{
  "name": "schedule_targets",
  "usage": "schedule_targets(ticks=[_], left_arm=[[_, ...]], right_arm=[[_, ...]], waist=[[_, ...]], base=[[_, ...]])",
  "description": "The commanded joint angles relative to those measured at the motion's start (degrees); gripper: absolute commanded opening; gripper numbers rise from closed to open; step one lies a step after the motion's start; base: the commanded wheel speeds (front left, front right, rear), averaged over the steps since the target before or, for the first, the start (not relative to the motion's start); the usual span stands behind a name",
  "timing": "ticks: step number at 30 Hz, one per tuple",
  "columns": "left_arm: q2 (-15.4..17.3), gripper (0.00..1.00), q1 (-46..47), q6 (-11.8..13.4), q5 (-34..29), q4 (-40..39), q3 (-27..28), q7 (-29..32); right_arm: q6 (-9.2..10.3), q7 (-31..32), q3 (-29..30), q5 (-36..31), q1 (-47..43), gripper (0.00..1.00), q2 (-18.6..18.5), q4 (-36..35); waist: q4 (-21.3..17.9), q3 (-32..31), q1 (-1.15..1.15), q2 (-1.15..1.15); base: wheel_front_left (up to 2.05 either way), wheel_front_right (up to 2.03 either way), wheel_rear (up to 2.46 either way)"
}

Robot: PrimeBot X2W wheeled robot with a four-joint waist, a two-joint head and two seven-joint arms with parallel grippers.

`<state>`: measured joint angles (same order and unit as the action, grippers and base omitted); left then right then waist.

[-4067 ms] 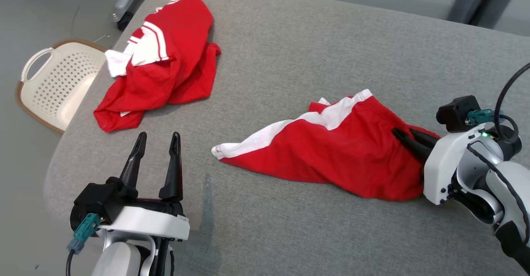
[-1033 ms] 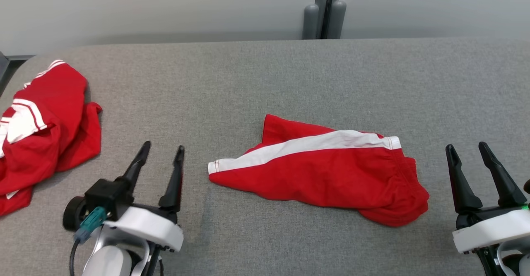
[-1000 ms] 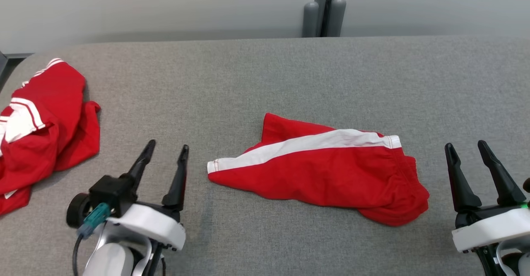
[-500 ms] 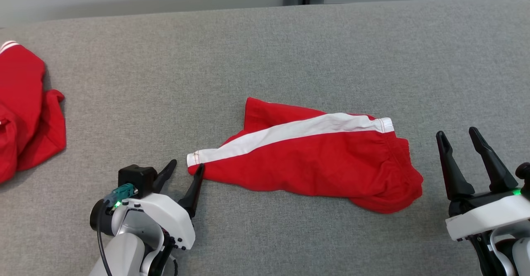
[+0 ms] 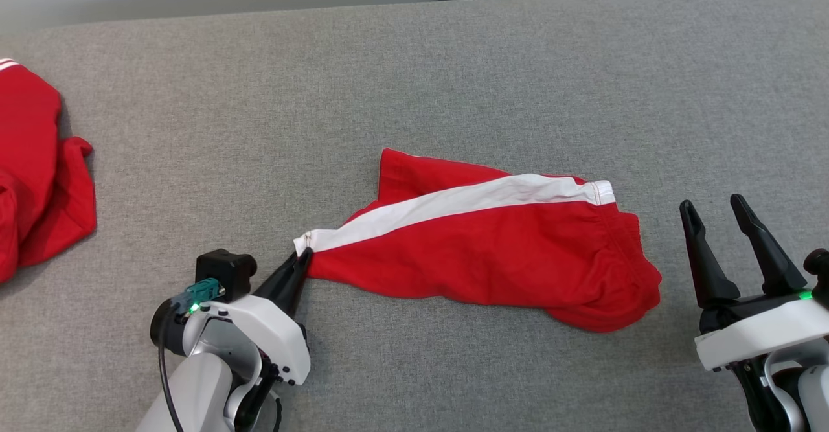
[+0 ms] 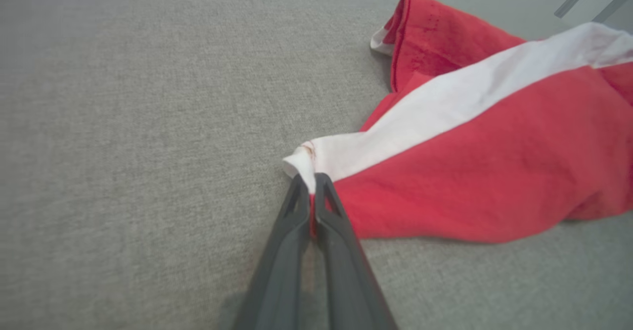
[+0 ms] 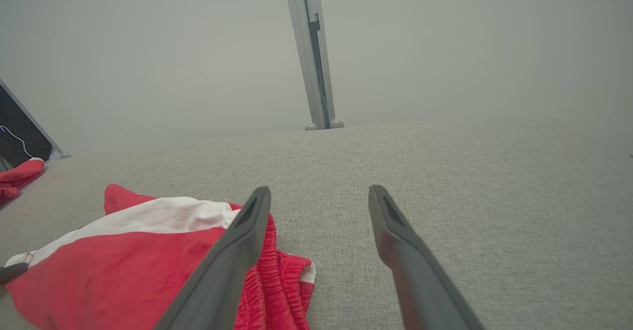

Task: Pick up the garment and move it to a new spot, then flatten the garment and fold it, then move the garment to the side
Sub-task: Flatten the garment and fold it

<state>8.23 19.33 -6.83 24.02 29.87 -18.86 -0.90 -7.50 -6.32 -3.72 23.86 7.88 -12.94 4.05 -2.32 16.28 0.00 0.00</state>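
Red fabric shorts with a white side stripe [image 5: 492, 257] lie loosely spread at the middle of the grey fabric-covered desk [image 5: 453, 63]. The left claw [image 5: 302, 258] is clamped together on their left hem corner, where the white stripe ends. The right claw [image 5: 712, 204] stands apart, empty, near the shorts' right end without touching. A second crumpled red garment [image 5: 32, 160] lies at the left edge.

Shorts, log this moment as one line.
left gripper: shut on shorts corner | right gripper: open, apart from shorts | shorts: lying on table
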Motion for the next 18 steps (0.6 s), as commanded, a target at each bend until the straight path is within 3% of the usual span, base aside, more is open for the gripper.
schedule_targets(ticks=[1,9,18], left_arm=[[0.47,0.0,1.41,-0.09,-0.4,0.09,0.01,-0.58],[0.3,0.0,1.68,0.75,-1.09,-2.33,-0.57,-2.79],[-0.52,0.0,2.66,1.36,-1.28,-4.07,-1.58,-3.84]], right_arm=[[0.01,-0.27,0.26,0.29,0.79,1.0,-0.46,0.0],[0.01,1.78,-2.35,0.92,3.53,1.0,-2.92,1.26],[0.01,5.87,-10.44,4.26,8.35,1.0,-5.85,6.47]], waist=[[0.04,-0.04,0.0,0.0],[1.72,0.17,0.0,0.0],[4.86,2.0,0.0,0.0]], base=[[0.0,0.0,0.0],[0.0,0.0,0.0],[0.0,0.0,0.0]])
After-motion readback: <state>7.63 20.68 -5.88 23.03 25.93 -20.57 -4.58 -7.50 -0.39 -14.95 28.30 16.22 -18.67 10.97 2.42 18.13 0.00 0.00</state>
